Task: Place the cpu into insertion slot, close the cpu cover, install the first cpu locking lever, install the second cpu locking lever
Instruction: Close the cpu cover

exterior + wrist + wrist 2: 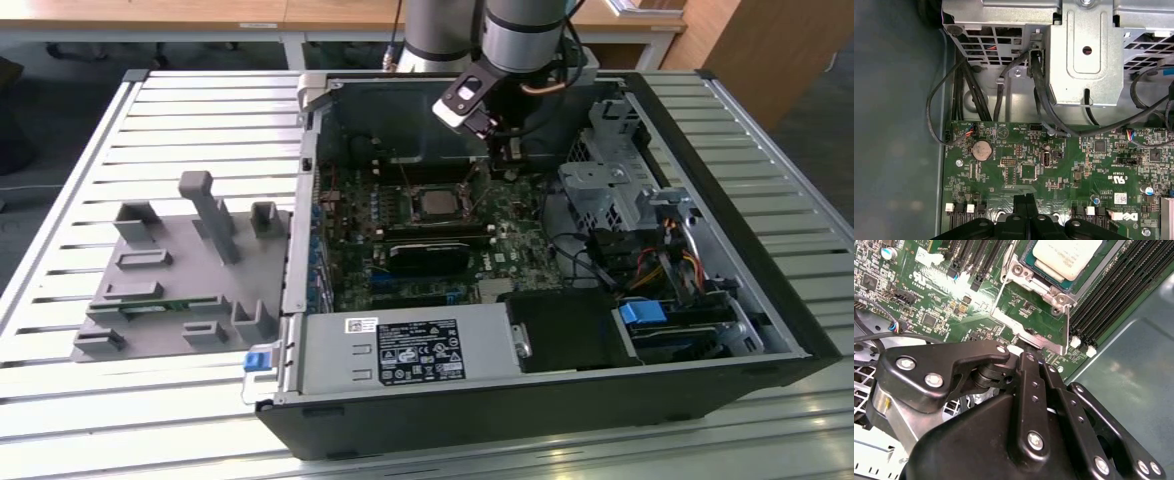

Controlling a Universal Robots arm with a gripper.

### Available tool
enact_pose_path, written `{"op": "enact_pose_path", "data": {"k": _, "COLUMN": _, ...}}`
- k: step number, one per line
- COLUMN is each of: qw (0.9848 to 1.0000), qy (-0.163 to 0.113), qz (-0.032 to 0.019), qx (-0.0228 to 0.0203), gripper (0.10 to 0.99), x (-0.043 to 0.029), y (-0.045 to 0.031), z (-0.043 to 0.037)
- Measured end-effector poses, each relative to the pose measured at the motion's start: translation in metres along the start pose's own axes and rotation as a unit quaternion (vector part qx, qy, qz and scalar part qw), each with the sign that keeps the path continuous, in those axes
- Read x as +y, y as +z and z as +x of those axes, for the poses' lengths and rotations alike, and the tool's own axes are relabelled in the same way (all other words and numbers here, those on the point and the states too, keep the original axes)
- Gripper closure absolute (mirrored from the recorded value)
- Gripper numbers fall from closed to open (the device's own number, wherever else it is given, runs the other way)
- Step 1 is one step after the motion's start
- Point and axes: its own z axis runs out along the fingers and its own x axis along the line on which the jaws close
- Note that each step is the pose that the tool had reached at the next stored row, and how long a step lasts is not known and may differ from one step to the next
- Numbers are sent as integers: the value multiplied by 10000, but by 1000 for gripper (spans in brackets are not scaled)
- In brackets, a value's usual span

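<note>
The cpu [437, 203] lies flat in the insertion slot [412, 204] on the motherboard; its silver top shows in the second wrist view [1066, 257]. The cpu cover [1040, 284], a silver frame, stands open beside it. Thin wire locking levers [1000, 292] stand up, unlocked. My gripper [505, 166] hangs over the board to the exterior view's right of the slot and a little behind it. Its black fingers [1026, 371] are shut together, tips [1024, 199] just beside the edge of the socket's metal frame. I see nothing held between them.
The open computer case [307, 150] lies on a slatted metal table [160, 110]. A black block [427, 255] sits in front of the slot, drive cages [607, 190] and cables [1041, 75] are close on the exterior view's right, and a grey fixture [174, 260] stands on its left.
</note>
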Motion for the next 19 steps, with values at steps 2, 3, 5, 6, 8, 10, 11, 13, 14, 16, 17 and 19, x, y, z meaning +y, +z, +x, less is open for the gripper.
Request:
{"op": "enact_pose_path", "data": {"k": 2, "qw": 10000, "qy": 0, "qz": 0, "qx": 0, "gripper": 980, "x": -2, "y": 0, "z": 0}}
{"op": "enact_pose_path", "data": {"k": 3, "qw": 10000, "qy": 0, "qz": 0, "qx": 0, "gripper": 980, "x": -4, "y": 0, "z": 0}}
{"op": "enact_pose_path", "data": {"k": 5, "qw": 10000, "qy": 0, "qz": 0, "qx": 0, "gripper": 980, "x": -16, "y": -1, "z": 0}}
{"op": "enact_pose_path", "data": {"k": 6, "qw": 10000, "qy": 0, "qz": 0, "qx": 0, "gripper": 980, "x": -28, "y": -1, "z": 0}}
{"op": "enact_pose_path", "data": {"k": 8, "qw": 10000, "qy": 0, "qz": 0, "qx": 0, "gripper": 980, "x": -30, "y": -2, "z": 0}}
{"op": "enact_pose_path", "data": {"k": 10, "qw": 10000, "qy": 0, "qz": 0, "qx": 0, "gripper": 980, "x": -37, "y": -2, "z": 0}}
{"op": "enact_pose_path", "data": {"k": 11, "qw": 10000, "qy": 0, "qz": 0, "qx": 0, "gripper": 980, "x": -42, "y": -2, "z": 1}}
{"op": "enact_pose_path", "data": {"k": 13, "qw": 10000, "qy": 0, "qz": 0, "qx": 0, "gripper": 980, "x": -53, "y": -3, "z": 1}}
{"op": "enact_pose_path", "data": {"k": 14, "qw": 10000, "qy": 0, "qz": 0, "qx": -1, "gripper": 980, "x": -59, "y": -3, "z": 1}}
{"op": "enact_pose_path", "data": {"k": 16, "qw": 10000, "qy": 0, "qz": 0, "qx": 0, "gripper": 980, "x": -72, "y": -4, "z": 1}}
{"op": "enact_pose_path", "data": {"k": 17, "qw": 10000, "qy": 0, "qz": 0, "qx": 0, "gripper": 980, "x": -77, "y": -4, "z": 1}}
{"op": "enact_pose_path", "data": {"k": 19, "qw": 10000, "qy": 0, "qz": 0, "qx": 0, "gripper": 980, "x": -88, "y": -5, "z": 1}}
